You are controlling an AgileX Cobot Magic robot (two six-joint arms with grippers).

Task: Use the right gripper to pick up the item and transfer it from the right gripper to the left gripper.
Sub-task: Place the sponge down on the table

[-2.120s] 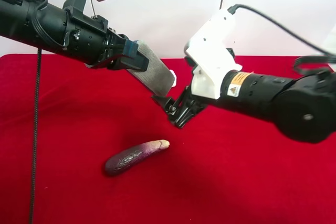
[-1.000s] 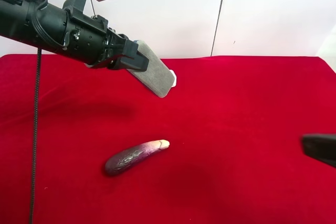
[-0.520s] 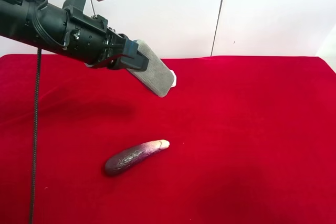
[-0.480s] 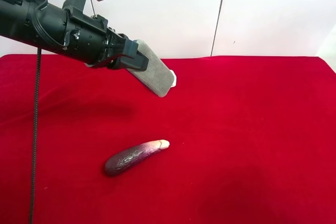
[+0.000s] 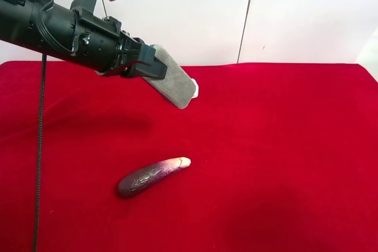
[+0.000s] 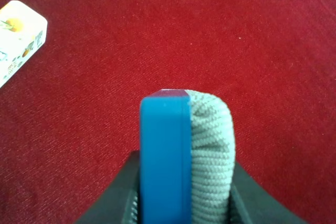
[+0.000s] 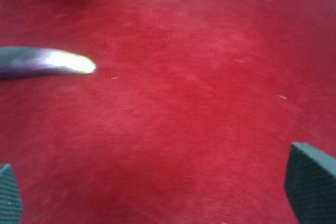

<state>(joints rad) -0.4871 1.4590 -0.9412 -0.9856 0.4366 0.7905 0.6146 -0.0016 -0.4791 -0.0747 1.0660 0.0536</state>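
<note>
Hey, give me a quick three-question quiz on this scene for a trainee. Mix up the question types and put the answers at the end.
1. True or false: the left gripper is shut on the grey pad, holding it clear of the red cloth.
2. Which of these lies on the cloth in the exterior high view? A. a dark purple eggplant B. a banana C. a cup
3. Fill in: in the right wrist view, the right gripper has its jaws ____, with nothing between them.
Key: 1 true; 2 A; 3 open.
</note>
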